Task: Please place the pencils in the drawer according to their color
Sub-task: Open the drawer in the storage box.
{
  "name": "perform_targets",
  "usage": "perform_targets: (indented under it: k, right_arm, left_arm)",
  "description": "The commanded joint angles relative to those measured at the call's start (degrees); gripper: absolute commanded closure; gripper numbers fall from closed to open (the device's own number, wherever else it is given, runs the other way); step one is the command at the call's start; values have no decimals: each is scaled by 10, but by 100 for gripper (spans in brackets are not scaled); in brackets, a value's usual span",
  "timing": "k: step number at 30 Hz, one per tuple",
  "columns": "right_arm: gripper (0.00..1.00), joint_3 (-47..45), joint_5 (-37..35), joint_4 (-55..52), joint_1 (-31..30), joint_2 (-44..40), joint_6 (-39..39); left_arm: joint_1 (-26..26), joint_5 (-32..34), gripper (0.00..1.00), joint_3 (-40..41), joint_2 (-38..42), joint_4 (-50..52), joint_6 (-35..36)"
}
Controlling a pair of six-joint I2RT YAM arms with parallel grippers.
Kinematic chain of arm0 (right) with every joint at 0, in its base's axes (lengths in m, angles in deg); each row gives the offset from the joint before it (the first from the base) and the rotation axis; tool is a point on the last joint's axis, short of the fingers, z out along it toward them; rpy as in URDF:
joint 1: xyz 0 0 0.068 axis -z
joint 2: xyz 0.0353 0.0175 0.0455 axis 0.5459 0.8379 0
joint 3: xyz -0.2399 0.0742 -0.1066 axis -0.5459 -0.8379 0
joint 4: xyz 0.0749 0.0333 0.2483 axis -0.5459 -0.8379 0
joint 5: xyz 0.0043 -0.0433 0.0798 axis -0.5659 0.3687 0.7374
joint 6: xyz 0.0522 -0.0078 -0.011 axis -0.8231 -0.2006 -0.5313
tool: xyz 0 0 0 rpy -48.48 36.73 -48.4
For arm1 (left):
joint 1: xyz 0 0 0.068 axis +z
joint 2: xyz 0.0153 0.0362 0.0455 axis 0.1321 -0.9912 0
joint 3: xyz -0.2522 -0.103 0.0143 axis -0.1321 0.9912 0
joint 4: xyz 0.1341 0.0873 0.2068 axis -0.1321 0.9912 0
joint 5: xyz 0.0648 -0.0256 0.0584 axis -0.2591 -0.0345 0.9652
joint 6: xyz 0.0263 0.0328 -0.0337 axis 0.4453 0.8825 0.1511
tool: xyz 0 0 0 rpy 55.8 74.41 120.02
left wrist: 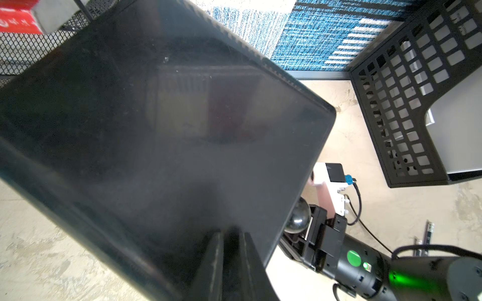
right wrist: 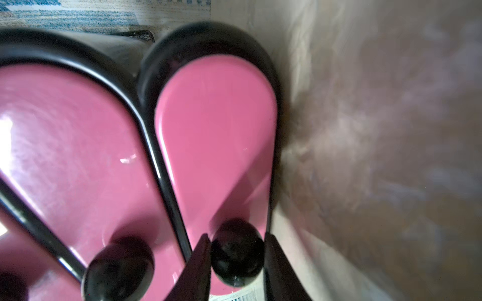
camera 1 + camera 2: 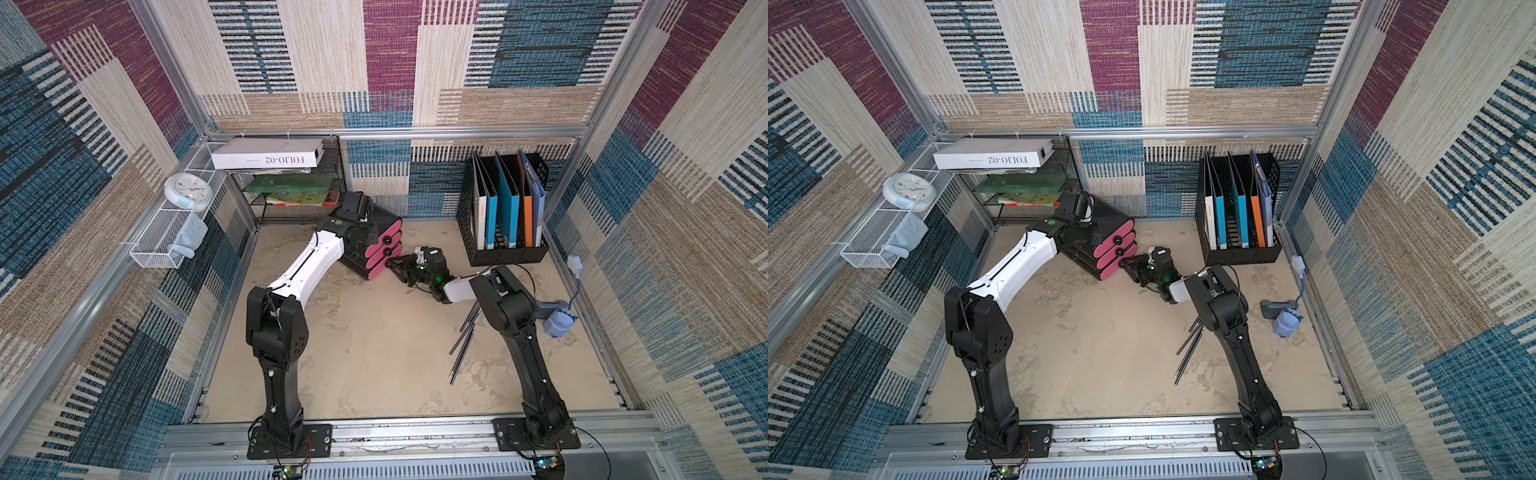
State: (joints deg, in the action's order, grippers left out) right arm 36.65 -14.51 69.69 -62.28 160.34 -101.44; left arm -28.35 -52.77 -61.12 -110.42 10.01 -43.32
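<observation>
A black drawer unit (image 3: 384, 216) (image 3: 1113, 214) with three pink drawer fronts stands at the back of the table. My right gripper (image 2: 236, 235) (image 3: 390, 262) is shut on the black knob (image 2: 237, 258) of the bottom drawer (image 2: 216, 130), which looks closed. Shut, with only a thin gap between its fingers, my left gripper (image 1: 232, 232) rests on the unit's glossy black top (image 1: 169, 130). Several dark pencils (image 3: 463, 340) (image 3: 1190, 347) lie in a loose bundle on the table beside the right arm, partly hidden behind it. No other pencil colours are in view.
A black file holder (image 3: 503, 208) with blue and orange folders stands at the back right. At the back left, a mesh shelf (image 3: 291, 195) holds books, with a white box (image 3: 266, 153) on top. A clock (image 3: 188, 190) sits on the left wall basket. A small blue gadget (image 3: 557, 322) lies at the right edge.
</observation>
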Motion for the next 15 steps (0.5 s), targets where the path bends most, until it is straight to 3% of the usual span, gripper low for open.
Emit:
perform_targets:
  k: [1,15]
  right_arm:
    - [75,-12,16,-1,-2,-13,7]
    - [77,-100,19,5,-2,-86,30]
  left_arm:
    - [-3,-31,84,19,-14,184,-5]
    - [-12,-40,86,59,19,182,1]
